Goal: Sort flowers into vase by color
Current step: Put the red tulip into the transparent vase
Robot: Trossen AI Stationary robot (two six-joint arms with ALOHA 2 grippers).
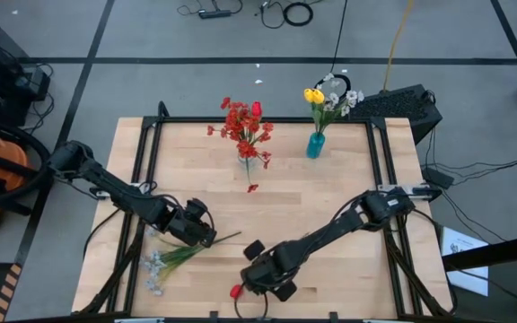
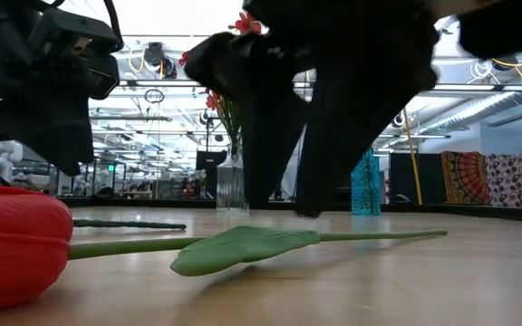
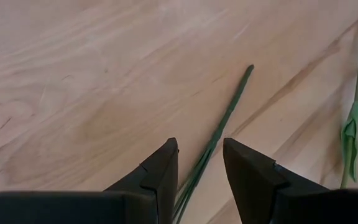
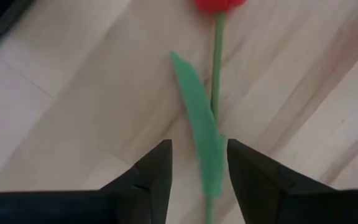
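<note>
A red tulip point(image 1: 236, 290) lies flat near the table's near edge, its head point(image 2: 7, 244) close to the low camera and its stem and leaf point(image 4: 204, 124) running away from it. My right gripper point(image 4: 199, 152) is open above that stem, one finger on each side, clear of it in the low view point(image 2: 288, 208). A white-grey spray point(image 1: 157, 266) lies on the near left, with its stems point(image 3: 219, 130) reaching right. My left gripper point(image 3: 201, 152) is open over those stems point(image 1: 206, 235); I cannot tell whether it touches them.
At the far side stand a clear glass vase point(image 1: 248, 163) with red flowers point(image 1: 242, 126) and a teal vase point(image 1: 315, 144) with yellow tulips and white sprays. A red bloom hangs on its stem from the clear vase's bunch. Black rails point(image 1: 151, 135) border the tabletop.
</note>
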